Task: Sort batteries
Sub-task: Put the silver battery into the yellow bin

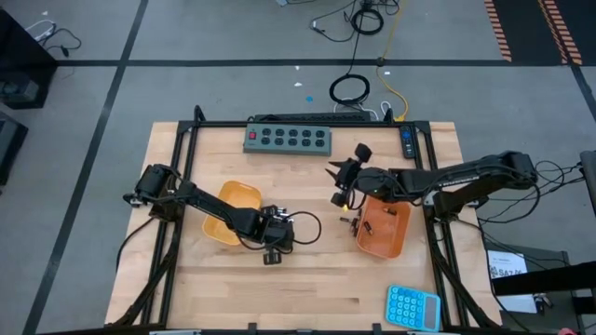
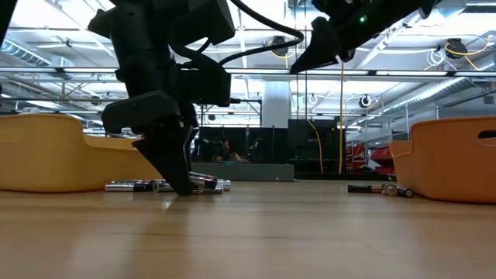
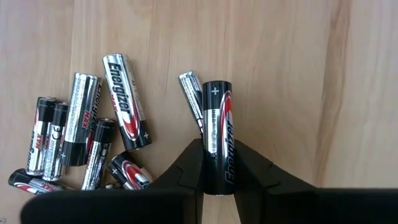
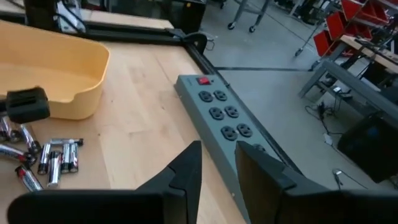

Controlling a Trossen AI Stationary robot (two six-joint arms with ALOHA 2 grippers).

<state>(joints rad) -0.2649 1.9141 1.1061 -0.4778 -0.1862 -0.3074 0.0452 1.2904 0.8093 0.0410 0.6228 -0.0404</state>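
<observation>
Your left pincer (image 3: pixel 217 171) gripped one battery (image 3: pixel 217 134) by its end only; lifted so, it could have pivoted loose and nudged the thinner battery (image 3: pixel 192 99) beside it.

"Energizer" on the batteries (image 3: pixel 127 102)

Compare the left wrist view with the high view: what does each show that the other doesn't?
Only the left wrist view shows the left hand clamped on one battery, with the loose batteries lying on the wood beside it. Only the high view shows the right hand, raised near the power strip, and both orange trays. Both show the wooden table.
</observation>
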